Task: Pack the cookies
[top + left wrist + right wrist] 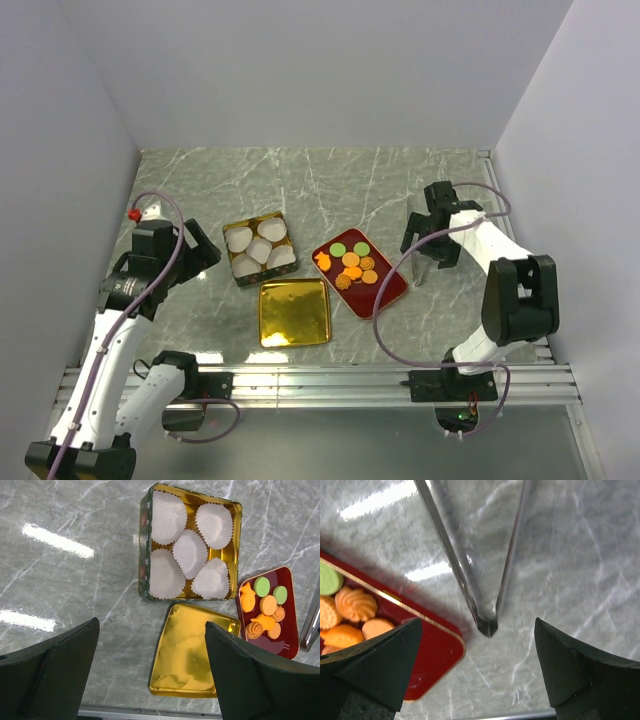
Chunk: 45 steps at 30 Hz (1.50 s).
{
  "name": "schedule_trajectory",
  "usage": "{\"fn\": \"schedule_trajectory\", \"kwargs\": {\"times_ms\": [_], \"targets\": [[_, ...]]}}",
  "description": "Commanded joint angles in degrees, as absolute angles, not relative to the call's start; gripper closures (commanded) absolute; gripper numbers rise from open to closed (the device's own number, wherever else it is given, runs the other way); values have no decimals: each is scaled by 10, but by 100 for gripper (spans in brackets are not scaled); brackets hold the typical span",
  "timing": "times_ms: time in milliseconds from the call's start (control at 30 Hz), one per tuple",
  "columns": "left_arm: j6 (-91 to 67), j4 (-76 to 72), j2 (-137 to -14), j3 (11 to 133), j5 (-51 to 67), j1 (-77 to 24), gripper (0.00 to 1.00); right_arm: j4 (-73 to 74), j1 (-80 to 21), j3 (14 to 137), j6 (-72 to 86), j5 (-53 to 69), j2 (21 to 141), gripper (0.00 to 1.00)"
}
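Note:
The cookies (352, 265) lie on a small red tray (392, 292) right of the middle: round orange ones, two green ones and two irregular orange ones. The left wrist view shows the same cookies (265, 607) at its right edge, and the right wrist view shows several of them (350, 610) on the tray's corner (432, 655). My left gripper (205, 252) hangs open and empty left of the tin, its jaws (151, 630) wide apart above the table. My right gripper (428, 250) is open just right of the tray, jaws (477, 630) spread around the joined end of metal tongs (487, 622) lying on the table.
A gold tin (233, 278) holding several white paper cups (190, 552) sits left of the tray. Its gold lid (294, 312) lies upside down in front of it. White walls enclose the marble table on three sides, and a metal rail (320, 382) runs along the near edge.

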State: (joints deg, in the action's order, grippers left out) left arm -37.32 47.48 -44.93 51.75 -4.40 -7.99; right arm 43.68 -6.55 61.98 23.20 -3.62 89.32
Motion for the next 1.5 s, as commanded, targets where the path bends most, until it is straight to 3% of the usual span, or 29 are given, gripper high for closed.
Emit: {"fn": "schedule_trajectory", "kwargs": {"times_ms": [0,400,467,533,633,700,900,1167,1467], "targets": [[-380,461,-434,518,-53,-83,7,388,-52,621,217,-17,929,0],[-382,461,-414,518,-55,-83,8,374,-31,729,176,-23,1071,1],[-381,460,-408,516,-55,-83,7,367,-25,720,173,-27,1084,5],[-383,461,-403,515,-56,-83,7,362,-17,715,172,-25,1090,18],[-382,460,-403,515,-54,-83,7,359,-12,715,169,-14,1097,28],[-382,461,-405,516,-55,-83,8,363,-11,712,168,-9,1096,30],[-381,459,-396,515,-55,-83,7,397,-12,729,171,-22,1040,40],[-382,455,-388,514,-54,-83,7,601,-34,897,192,-19,954,38],[-381,451,-379,512,-48,-83,8,664,-46,874,216,32,846,37]]}}
